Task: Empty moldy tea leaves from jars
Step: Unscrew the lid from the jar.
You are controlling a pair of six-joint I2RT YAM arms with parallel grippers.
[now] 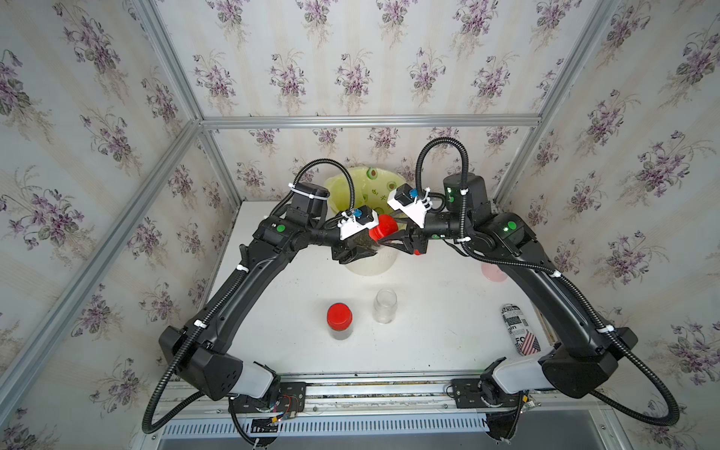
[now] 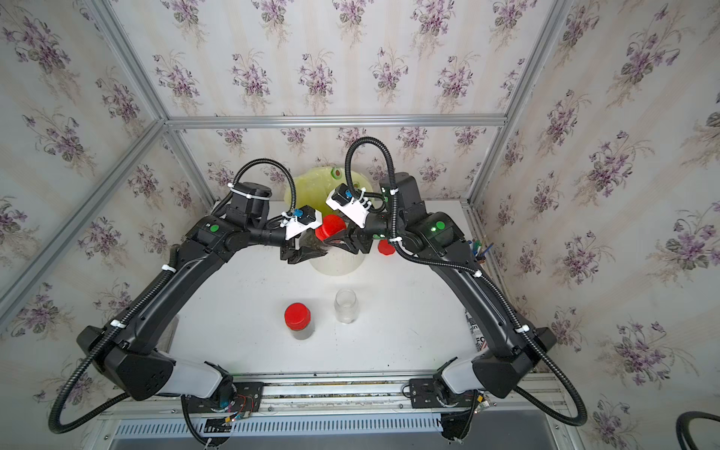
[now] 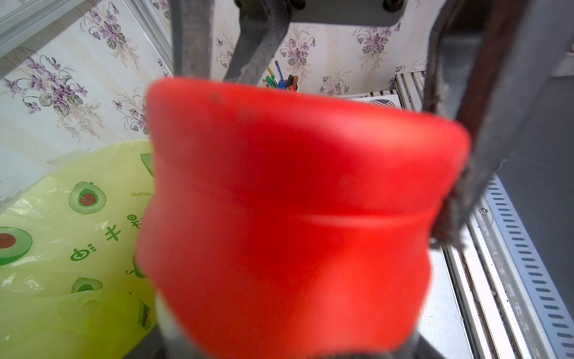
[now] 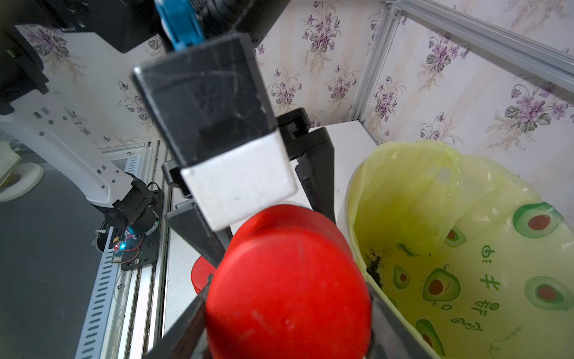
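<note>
Spillage is looming as the main hazard here. Your left gripper is pinching the clear body of the held jar. Your right gripper is clamping the red cap, with one finger on either side of it. The moldy tea leaves are sitting as a dark mass inside that jar. The jar is hanging tilted above the desk, just beside the near rim of the bin rather than over the mouth of the yellow bag. If the cap is coming free at this spot, you are risking shreds dropping onto the desk or down the outside of the bin. I am judging that the jar needs carrying over the bag before it is tipped.

Twisting is posing a second risk. The smooth clear wall could be slipping round in the left gripper instead of the thread giving, and a harder squeeze could be popping the jar out sideways. The two grippers are working very close together, so you are inviting a fingertip clash if either wrist is rolling far.

Once off, the cap could be falling into the bag. On the desk, the capped jar, the open jar and the loose cap are sitting where a lowering arm could be knocking them.
</note>
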